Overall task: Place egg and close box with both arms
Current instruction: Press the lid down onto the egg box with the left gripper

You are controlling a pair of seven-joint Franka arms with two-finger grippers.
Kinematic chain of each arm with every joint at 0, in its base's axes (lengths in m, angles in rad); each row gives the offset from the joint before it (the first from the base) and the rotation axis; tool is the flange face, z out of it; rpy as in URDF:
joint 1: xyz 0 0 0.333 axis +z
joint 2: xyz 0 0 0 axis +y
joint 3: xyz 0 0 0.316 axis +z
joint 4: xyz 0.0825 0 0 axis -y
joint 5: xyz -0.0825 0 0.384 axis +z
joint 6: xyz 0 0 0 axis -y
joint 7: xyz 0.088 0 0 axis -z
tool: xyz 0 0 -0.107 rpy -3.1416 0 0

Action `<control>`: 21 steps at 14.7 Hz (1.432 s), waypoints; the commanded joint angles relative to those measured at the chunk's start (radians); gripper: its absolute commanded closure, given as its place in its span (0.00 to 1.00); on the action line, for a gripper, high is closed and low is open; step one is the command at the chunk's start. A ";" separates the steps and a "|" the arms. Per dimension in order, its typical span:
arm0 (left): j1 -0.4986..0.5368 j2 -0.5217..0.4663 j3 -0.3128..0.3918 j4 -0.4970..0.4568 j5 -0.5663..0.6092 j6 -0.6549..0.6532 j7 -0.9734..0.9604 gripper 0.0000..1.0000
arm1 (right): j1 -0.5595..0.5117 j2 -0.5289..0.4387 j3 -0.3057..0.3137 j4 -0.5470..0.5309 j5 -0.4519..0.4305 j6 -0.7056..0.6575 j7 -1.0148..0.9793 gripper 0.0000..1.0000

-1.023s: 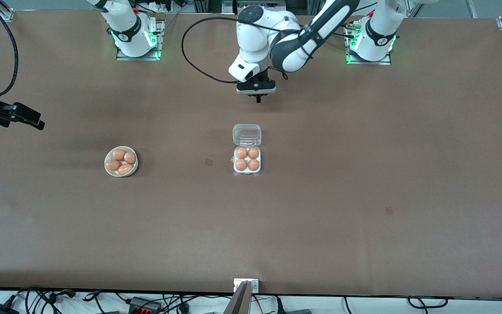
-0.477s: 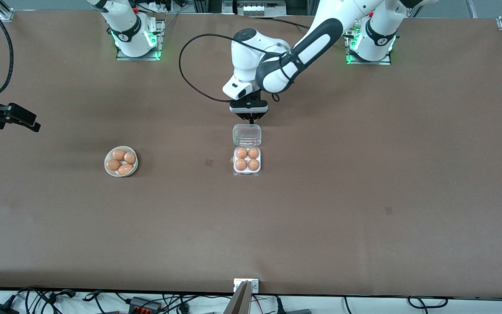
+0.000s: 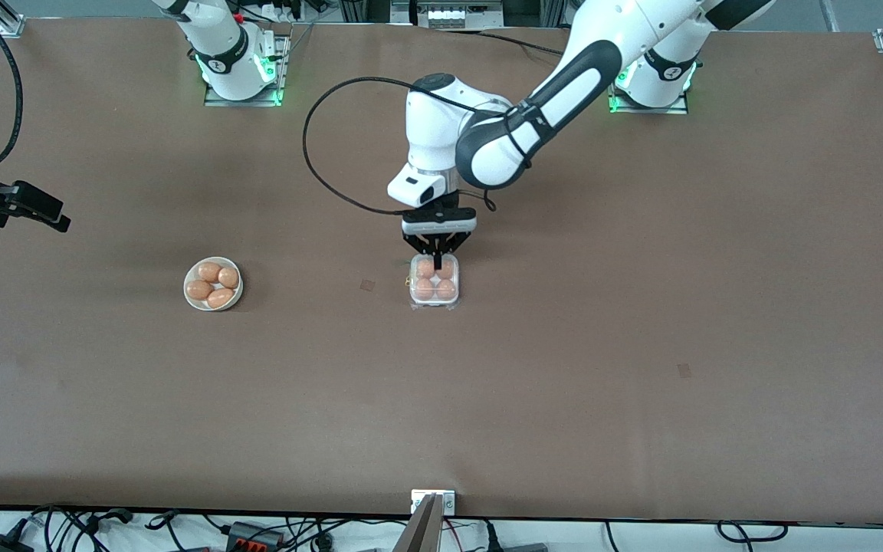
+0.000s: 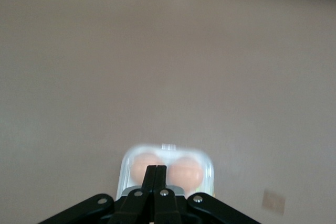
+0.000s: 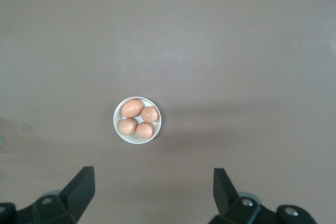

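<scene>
Centrally on the brown table point(image 3: 641, 307), the box point(image 3: 434, 288) is now covered by its clear lid, previously open, with the left gripper point(image 3: 437, 257), fingers pressed together, lowered onto it, while the right gripper point(image 5: 152, 187) is held wide above the bowl point(image 3: 190, 295) of eggs point(image 3: 212, 284).

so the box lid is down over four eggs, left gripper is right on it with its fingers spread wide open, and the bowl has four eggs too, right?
One thing is off: the left gripper has its fingers shut together, not spread wide, as the left wrist view shows. The rest holds: the box has its clear lid down over four eggs with the left gripper at it, and the bowl holds four eggs.
</scene>
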 commanded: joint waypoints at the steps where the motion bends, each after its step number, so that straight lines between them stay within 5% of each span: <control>1: -0.002 -0.008 -0.014 0.016 -0.008 -0.007 -0.005 0.99 | -0.018 0.000 0.013 0.011 -0.014 -0.008 -0.002 0.00; 6: 0.032 -0.038 -0.059 0.011 -0.143 -0.117 0.104 0.99 | -0.025 -0.004 0.016 0.011 -0.014 -0.008 -0.002 0.00; 11: 0.078 -0.077 -0.164 0.034 -0.281 -0.483 0.460 0.99 | -0.062 -0.007 0.057 0.011 -0.014 -0.031 -0.013 0.00; 18: 0.088 -0.077 -0.168 0.119 -0.364 -0.819 1.027 0.99 | -0.057 -0.030 0.059 -0.010 -0.016 -0.051 -0.008 0.00; 21: 0.139 -0.078 -0.171 0.182 -0.405 -0.930 1.271 0.91 | -0.057 -0.067 0.059 -0.059 -0.017 -0.029 -0.005 0.00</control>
